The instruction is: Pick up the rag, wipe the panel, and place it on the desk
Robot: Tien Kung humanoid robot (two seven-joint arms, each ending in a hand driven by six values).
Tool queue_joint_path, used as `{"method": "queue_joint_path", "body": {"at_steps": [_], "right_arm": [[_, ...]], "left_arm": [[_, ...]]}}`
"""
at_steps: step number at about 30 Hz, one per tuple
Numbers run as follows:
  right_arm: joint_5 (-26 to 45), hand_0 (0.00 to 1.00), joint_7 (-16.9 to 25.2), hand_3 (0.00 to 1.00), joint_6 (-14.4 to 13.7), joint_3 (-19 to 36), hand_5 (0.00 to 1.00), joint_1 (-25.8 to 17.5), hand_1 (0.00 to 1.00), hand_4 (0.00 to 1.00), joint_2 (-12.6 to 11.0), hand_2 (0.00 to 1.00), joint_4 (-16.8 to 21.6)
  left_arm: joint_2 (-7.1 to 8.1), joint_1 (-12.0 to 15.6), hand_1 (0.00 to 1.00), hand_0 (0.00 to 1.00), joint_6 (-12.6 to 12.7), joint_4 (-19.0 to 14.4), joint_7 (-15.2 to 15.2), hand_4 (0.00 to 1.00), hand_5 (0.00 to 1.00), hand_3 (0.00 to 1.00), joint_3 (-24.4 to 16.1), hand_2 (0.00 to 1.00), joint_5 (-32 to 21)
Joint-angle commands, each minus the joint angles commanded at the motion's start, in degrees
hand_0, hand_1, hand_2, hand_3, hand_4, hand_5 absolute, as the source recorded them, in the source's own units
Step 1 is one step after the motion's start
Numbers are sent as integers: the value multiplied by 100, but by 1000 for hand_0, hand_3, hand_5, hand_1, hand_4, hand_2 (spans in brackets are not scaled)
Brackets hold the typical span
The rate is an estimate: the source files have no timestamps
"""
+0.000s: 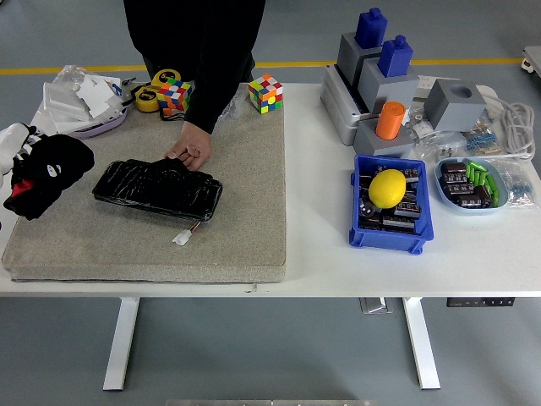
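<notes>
Here the left hand (19,148) is at the surface's (321,186) left edge, gripping the black rag (46,173), which hangs near the panel's (158,186) left end w/o touching; a person's hand (191,150) presses the panel's far edge, prob. to steady it for wiping; right hand not in view.

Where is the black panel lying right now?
In the head view the black panel lies left of centre on the grey mat, a person's hand resting on its far edge.
</notes>
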Motion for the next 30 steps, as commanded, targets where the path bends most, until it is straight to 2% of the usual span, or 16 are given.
{"method": "queue_joint_path", "body": {"at_steps": [11,30], "right_arm": [[19,730,22,610,11,17,558,-14,673,998,28,684,-5],[33,727,30,610,18,12,555,-2,673,998,-25,684,-7]], "left_arm": [[-467,-261,250,276,-46,139,79,581,39,585,147,429,-45],[-868,-420,243,272,-66,14,174,576,44,578,294,432,96]]}}
